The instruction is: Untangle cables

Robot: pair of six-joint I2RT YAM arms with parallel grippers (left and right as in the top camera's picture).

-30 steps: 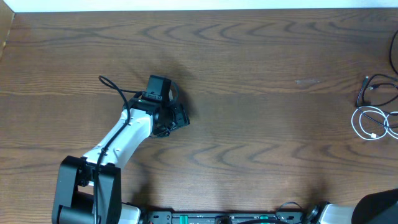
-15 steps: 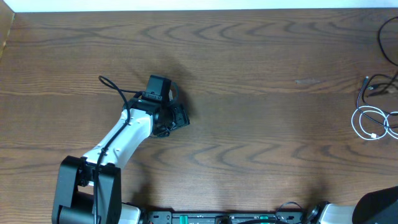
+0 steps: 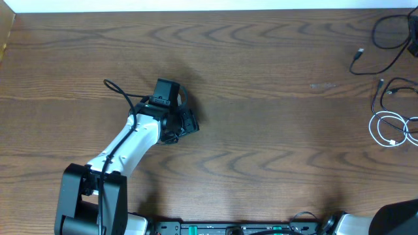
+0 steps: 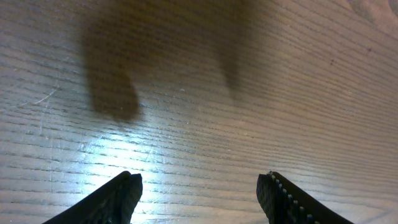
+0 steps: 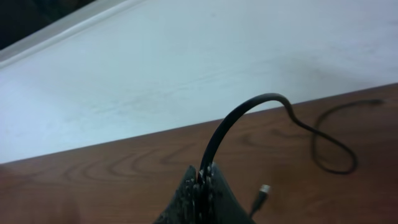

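A black cable (image 3: 385,29) with a small plug end is held up over the far right top of the table. A second black cable (image 3: 390,91) lies below it, and a white cable (image 3: 382,127) is coiled in loops at the right edge. My right gripper (image 5: 202,183) is shut on the black cable (image 5: 249,115), which arcs up out of the jaws and hangs over the table; its plug (image 5: 261,191) hangs beside the fingers. My left gripper (image 4: 199,190) is open and empty, low over bare wood; in the overhead view it (image 3: 186,123) sits left of centre, far from the cables.
The white wall edge (image 5: 155,68) runs along the table's far side. The left arm (image 3: 124,147) reaches in from the bottom left with its own thick black wire. The right arm's body shows at the bottom right corner (image 3: 398,219).
The black cable has moved into view at the top right, with its plug end now hanging above the table. The left arm has not moved.
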